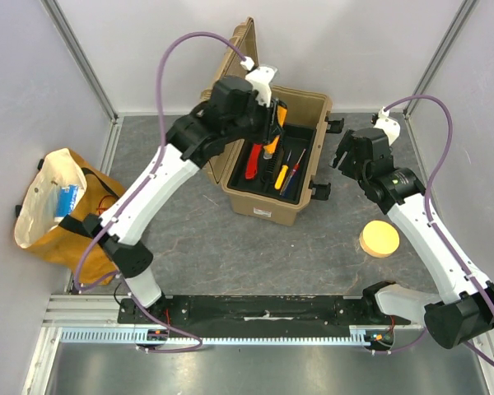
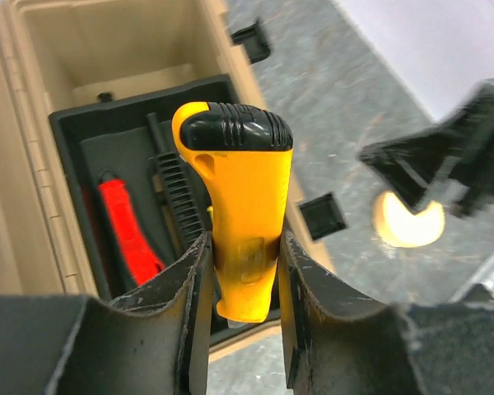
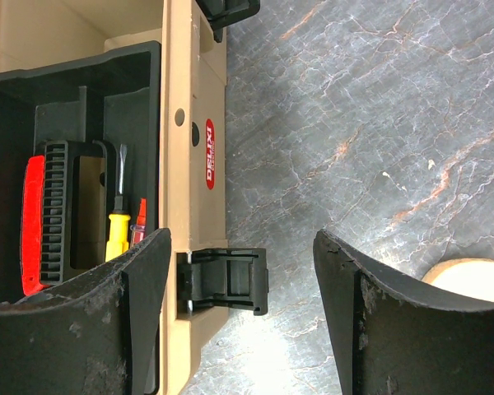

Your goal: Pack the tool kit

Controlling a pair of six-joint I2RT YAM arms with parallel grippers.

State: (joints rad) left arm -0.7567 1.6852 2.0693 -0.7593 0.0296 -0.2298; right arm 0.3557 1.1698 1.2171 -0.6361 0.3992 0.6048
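One tool in hand, the others already lying in the tray. Left gripper [image 2: 244, 247] clamps a yellow-handled tool [image 2: 239, 181] about midway along its grip. Jaws are partly closed against both sides, and the black ribbed butt cap points away from the wrist. Working end is hidden behind the fingers, so I cannot tell what kind of tool it is. It hangs over the open toolbox [image 1: 306, 99], above the black inner tray [image 2: 62, 132].

Toolbox sits mid-table at 12 o'clock from the arm bases, lid [image 1: 239, 49] standing up on its 11 o'clock side. In the tray:
- red knife [image 2: 128, 226] toward 9 o'clock
- ribbed carry handle [image 2: 177, 193] down the middle
- yellow screwdriver [image 3: 118, 230] and a thinner red-handled driver [image 3: 140, 224] toward 3 o'clock

Right gripper [image 3: 240, 247] hovers at 3 o'clock of the box, jaws wide, nothing between them. A black latch [image 3: 226, 280] lies just below it. Sponge disc [image 1: 380, 239] is at 5 o'clock of the box and cloth bag [image 1: 53, 206] off at 9 o'clock, both well apart from it.

Step in hand, as I read it: lay the held tool in the tray. To do it well:
- Turn its long axis parallel to the carry handle and aim for a bare strip.
- Lower it close to the tray floor before opening, so it neither bounces onto the knife nor lodges across the handle.
- Keep the fingers off the tray wall.
- Keep the right arm outside the rim meanwhile.
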